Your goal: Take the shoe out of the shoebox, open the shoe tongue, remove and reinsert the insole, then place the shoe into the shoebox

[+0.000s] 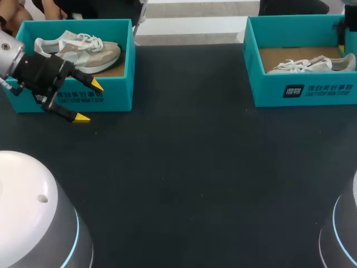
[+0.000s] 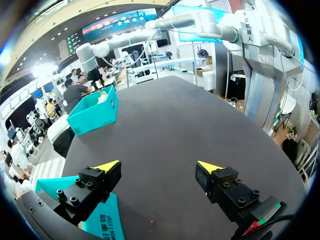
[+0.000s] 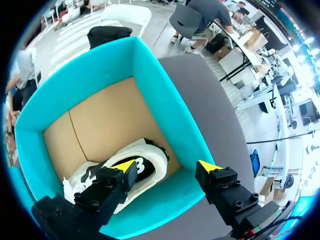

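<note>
White-laced pale right-hand shoe (image 1: 309, 64) lies on its side on the cardboard floor of the teal right-hand box (image 1: 304, 89), at the table's far right. Not yet lifted; step in hand judged to be taking it out.

Right wrist view: right gripper (image 3: 167, 166) hangs above that right-hand box (image 3: 100, 75), fingers spread wide, holding nothing. One finger is over the right-hand shoe (image 3: 155, 165); the other is outside the box, so the near wall runs between them. Cannot tell the height above the shoe.

Doing it well, as I judge it:
- Bring both fingers inside the walls before going down, or the outer one lands on the rim.
- Straddle the shoe across its narrow width and close on the body, not on laces alone.
- Lift straight up until the sole clears the rim, then carry it to the open dark table (image 1: 184, 167).

Far left: a second teal left-hand box (image 1: 120, 95) holds a left-hand shoe (image 1: 83, 50), grey and beige. Left gripper (image 1: 90, 101) sits just in front of that box's front wall, fingers apart and empty. Its wrist view shows the left gripper (image 2: 159, 166) looking out across bare tabletop, nothing between the tips.
</note>
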`<state>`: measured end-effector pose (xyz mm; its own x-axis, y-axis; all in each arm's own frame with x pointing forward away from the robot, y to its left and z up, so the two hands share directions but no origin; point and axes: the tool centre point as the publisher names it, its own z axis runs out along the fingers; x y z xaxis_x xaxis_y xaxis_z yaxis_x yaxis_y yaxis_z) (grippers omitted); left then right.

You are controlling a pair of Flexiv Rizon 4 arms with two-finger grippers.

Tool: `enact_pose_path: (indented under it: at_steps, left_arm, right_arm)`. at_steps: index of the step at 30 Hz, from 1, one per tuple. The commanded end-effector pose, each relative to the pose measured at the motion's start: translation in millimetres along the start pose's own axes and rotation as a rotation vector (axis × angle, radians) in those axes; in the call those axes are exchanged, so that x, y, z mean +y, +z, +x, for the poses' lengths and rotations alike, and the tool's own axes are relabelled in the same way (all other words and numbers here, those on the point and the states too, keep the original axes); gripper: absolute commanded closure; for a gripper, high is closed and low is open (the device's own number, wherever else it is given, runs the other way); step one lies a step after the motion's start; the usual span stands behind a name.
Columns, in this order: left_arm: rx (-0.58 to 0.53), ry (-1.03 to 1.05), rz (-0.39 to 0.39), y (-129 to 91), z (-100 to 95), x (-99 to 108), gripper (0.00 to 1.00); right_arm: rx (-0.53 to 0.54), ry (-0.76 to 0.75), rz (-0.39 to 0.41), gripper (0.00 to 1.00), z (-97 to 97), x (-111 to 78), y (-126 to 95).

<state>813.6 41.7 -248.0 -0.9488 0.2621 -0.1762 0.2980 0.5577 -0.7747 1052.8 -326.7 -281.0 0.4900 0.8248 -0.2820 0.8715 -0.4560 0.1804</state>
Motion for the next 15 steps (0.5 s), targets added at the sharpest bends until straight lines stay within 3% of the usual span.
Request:
enact_pose_path:
  at_steps: [1,3,8,9,15]
  left_arm:
    - [0.001,0.000,-0.003,0,0.5,0,0.00]
    - [0.001,0.000,-0.003,0,0.5,0,0.00]
    - [0.001,0.000,-0.003,0,0.5,0,0.00]
    - [0.001,0.000,-0.003,0,0.5,0,0.00]
    - [0.001,0.000,-0.003,0,0.5,0,0.00]
  right_arm:
    - [0.017,0.019,-0.040,0.23,-9.2,-21.1,-26]
    - [0.021,0.019,-0.043,0.25,-9.0,-26.9,-33]
    - [0.037,0.022,-0.049,0.20,-9.7,-44.4,-51]
    - [0.045,0.030,-0.049,0.13,-9.8,-50.8,-58]
    - [0.080,0.043,-0.031,0.00,-3.4,-75.6,-81]
